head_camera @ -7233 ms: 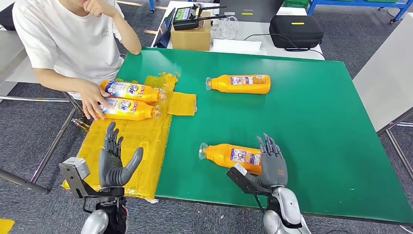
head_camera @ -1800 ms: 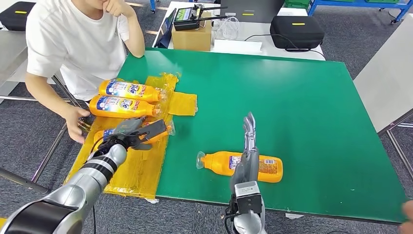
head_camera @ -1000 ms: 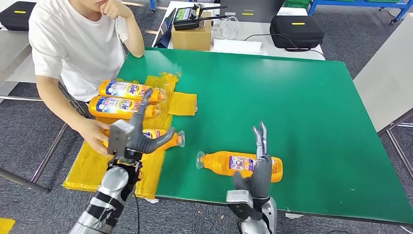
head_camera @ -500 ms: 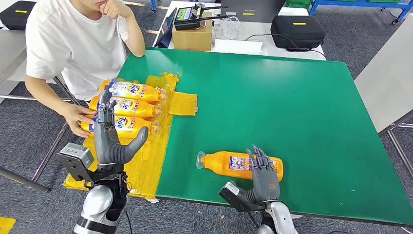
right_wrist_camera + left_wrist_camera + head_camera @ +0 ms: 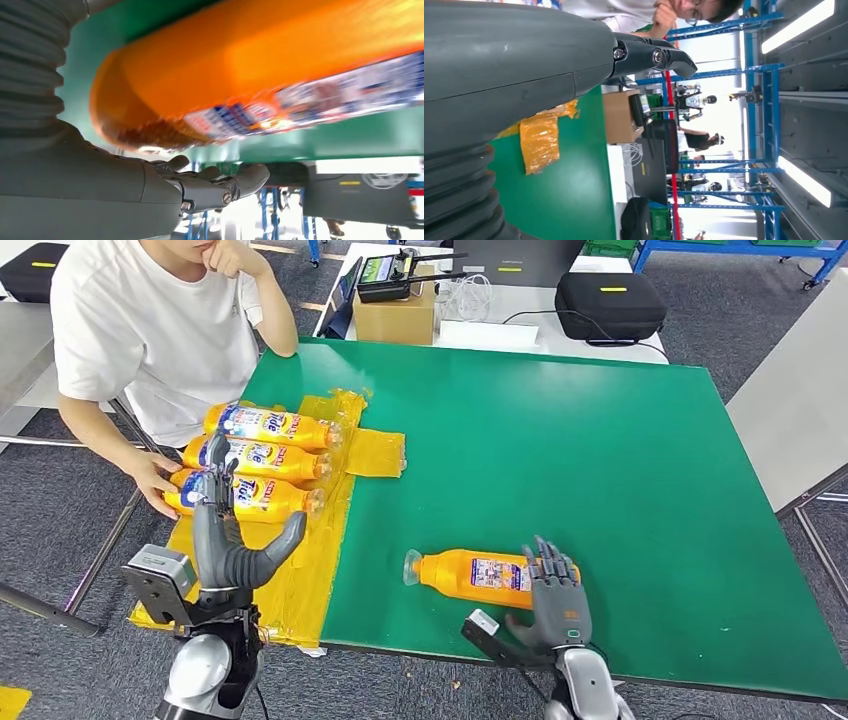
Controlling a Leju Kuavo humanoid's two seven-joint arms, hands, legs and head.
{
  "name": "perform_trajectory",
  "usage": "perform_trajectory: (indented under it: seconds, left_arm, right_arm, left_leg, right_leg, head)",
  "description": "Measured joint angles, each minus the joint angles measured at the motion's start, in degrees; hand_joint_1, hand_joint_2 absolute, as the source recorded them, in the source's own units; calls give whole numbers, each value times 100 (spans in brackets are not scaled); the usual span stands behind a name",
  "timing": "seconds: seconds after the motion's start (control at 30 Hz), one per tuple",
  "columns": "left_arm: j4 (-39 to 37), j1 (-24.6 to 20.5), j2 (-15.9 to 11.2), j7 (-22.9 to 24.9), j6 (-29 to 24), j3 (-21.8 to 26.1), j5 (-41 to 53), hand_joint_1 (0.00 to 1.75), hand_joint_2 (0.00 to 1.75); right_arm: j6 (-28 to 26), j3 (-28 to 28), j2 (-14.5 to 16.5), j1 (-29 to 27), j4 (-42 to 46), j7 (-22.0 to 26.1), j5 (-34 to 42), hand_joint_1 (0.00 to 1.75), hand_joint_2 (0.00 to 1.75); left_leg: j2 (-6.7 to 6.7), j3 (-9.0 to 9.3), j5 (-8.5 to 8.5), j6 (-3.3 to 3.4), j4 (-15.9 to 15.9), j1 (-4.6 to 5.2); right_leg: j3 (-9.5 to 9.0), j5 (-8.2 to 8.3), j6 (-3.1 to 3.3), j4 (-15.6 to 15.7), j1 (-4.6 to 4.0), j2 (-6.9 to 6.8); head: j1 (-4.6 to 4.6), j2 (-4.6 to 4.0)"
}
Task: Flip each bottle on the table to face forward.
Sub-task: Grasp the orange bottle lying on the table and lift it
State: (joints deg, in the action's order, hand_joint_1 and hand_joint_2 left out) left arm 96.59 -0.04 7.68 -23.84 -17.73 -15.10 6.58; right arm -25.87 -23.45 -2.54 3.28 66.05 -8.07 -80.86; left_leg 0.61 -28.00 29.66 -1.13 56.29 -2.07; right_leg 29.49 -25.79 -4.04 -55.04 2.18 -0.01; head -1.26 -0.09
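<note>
One orange bottle [image 5: 485,577] lies on its side on the green table [image 5: 600,460], cap to the left, near the front edge. My right hand [image 5: 556,598] is open over its base end, fingers spread. In the right wrist view the bottle [image 5: 260,75] is close beside the straight fingers [image 5: 220,186], which do not wrap it. Three more orange bottles [image 5: 258,458] lie in a row on a yellow mat [image 5: 310,560] at the table's left. My left hand [image 5: 232,540] stands open above the mat's near end, fingers up, holding nothing.
A person [image 5: 150,330] sits at the table's left corner, one hand [image 5: 155,483] by the nearest mat bottle. A cardboard box [image 5: 393,315] and a black case [image 5: 608,302] stand on the white table behind. A grey table [image 5: 790,410] lies to the right.
My left hand rose higher above the mat. My right hand turned slightly, over the near bottle's base.
</note>
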Motion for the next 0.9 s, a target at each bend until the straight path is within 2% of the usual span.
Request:
perform_trajectory:
  seconds: [0.3, 0.47, 0.6, 0.63, 0.73, 0.77, 0.9]
  left_arm:
    - [-33, 158, 58, 247, 73, -156, 251, 0, 175]
    - [-162, 175, 85, 450, 126, -327, 411, 0, 175]
    - [-301, 89, 95, 501, 141, -450, 479, 0, 175]
    - [-351, 48, 97, 518, 158, -482, 463, 0, 175]
    - [-514, -92, 102, 572, 230, -575, 354, 0, 175]
    - [-559, -131, 103, 581, 256, -596, 304, 0, 175]
    - [-721, -264, 103, 777, 466, -672, -2, 0, 175]
  right_arm:
    - [356, 78, -146, 6, 183, -234, -156, 0, 175]
    - [753, 130, -151, 156, 57, -185, 361, 0, 175]
    - [790, 173, -124, 424, -343, 68, 864, 0, 175]
    - [798, 192, -104, 522, -507, 136, 982, 35, 175]
    - [845, 231, -35, 855, -1060, 301, 1215, 164, 175]
    - [859, 234, -13, 955, -1219, 344, 1250, 173, 175]
    - [887, 234, 86, 1333, -1812, 445, 1317, 175, 175]
  left_leg:
    - [2, -1, 0, 0, 0, -1]
    - [9, 6, 0, 0, 0, 0]
    - [13, 23, 0, 0, 0, 0]
    - [14, 30, 0, 0, 0, 0]
    - [20, 54, 1, 0, 0, -3]
    - [20, 60, 1, 0, 0, -3]
    - [37, 85, 2, 2, -1, -3]
  right_leg:
    - [4, 0, 0, 0, -1, 1]
    - [0, 1, 0, 1, 0, 4]
    - [-13, 1, 0, 2, 0, 7]
    - [-17, 1, 0, 2, -1, 9]
    - [-37, 1, 0, 2, -4, 18]
    - [-43, 1, 0, 2, -4, 20]
    - [-59, 3, 2, 3, -4, 34]
  head:
    - [-1, 0]
    - [1, 0]
    - [0, 0]
    - [-1, 0]
    - [1, 0]
    - [1, 0]
    - [0, 0]
